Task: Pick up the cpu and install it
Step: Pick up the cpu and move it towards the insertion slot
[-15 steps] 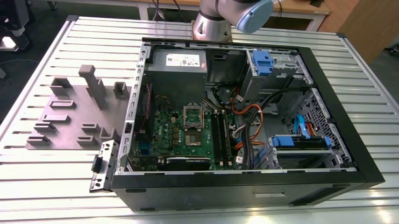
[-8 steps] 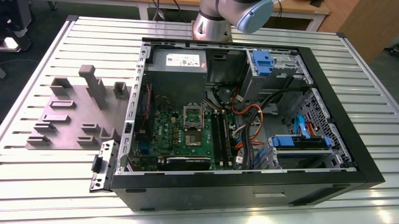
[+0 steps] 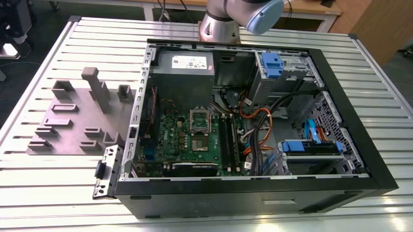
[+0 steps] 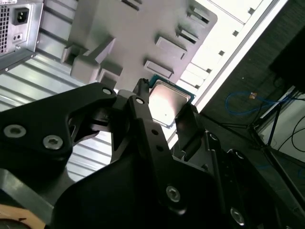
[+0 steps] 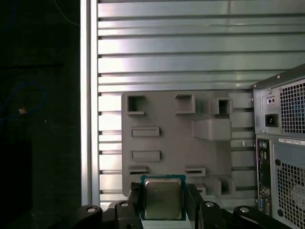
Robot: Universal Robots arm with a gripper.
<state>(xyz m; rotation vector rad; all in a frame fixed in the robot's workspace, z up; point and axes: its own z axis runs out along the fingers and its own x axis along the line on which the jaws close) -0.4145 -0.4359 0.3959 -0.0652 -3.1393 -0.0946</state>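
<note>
The cpu (image 5: 163, 196) is seen pinched between the two dark fingers (image 5: 193, 202) of the gripper (image 5: 163, 201), which are closed onto opposite edges of the chip so that its silvery top faces the cameras in both wrist views. In the second wrist view the same hold is shown from an angle, with the cpu (image 4: 167, 100) clamped at the tip of the gripper (image 4: 164, 102). Behind it lies the grey fixture plate (image 5: 181, 138) with its raised blocks and shallow recesses. The chip is judged to be held in the air above this plate and not resting on it, since the plate looks far off behind it. The plate lies on the slatted table (image 3: 51, 193) beside the open computer case (image 3: 258, 203), towards the exterior view's left. Inside the case the green motherboard (image 3: 187, 140) is visible. On it the silver socket frame (image 3: 199, 117) is seen with its dark centre exposed, well apart from where the chip is held. Part of the arm (image 3: 223, 21) is seen beyond the far side of the case. The picking-up is therefore judged to be done. The carrying across to the case and the seating of the chip in the socket are judged to be left.
</note>
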